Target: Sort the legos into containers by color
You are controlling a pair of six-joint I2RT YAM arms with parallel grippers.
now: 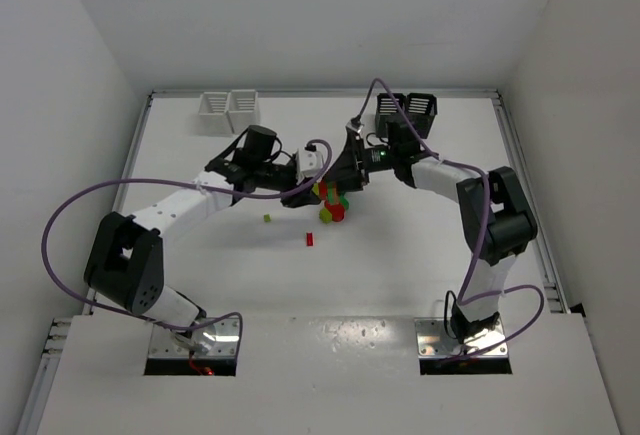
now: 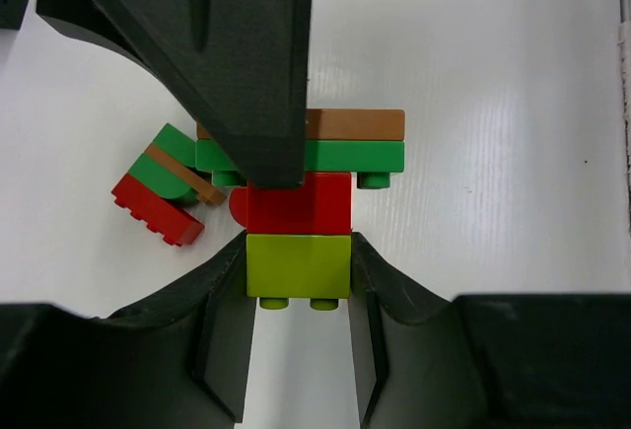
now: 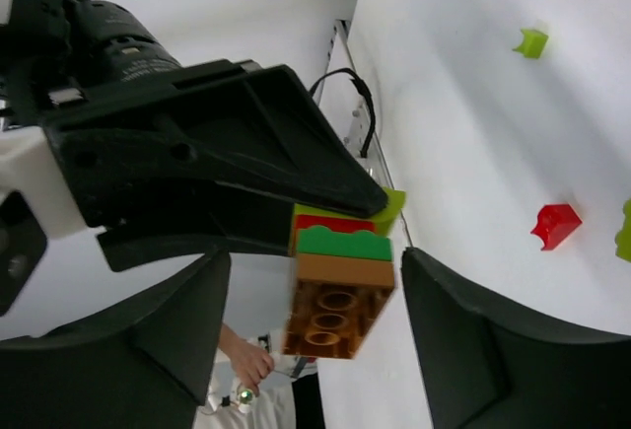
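The left gripper [image 2: 299, 251] is clamped on the yellow-green brick [image 2: 299, 263] at one end of a joined stack [image 2: 299, 202], with a finger pressed against each side. The right gripper [image 3: 315, 261] stands open astride the stack's other end, the brown brick [image 3: 337, 301], with a gap showing on either side.

On the white table [image 1: 420, 255], the white bins [image 1: 228, 110] sit well apart from the stack, far and to the left. The black bins [image 1: 408, 110] sit far and to the right; only the top view shows both pairs.

Both wrist views show the stack's full order: yellow-green, red, green, brown. The left one also shows a second chunk [image 2: 163, 187] of red, green and brown just beside the stack.

A red single [image 1: 310, 239] and a yellow-green single [image 1: 267, 218] lie near the stack, on its near side.
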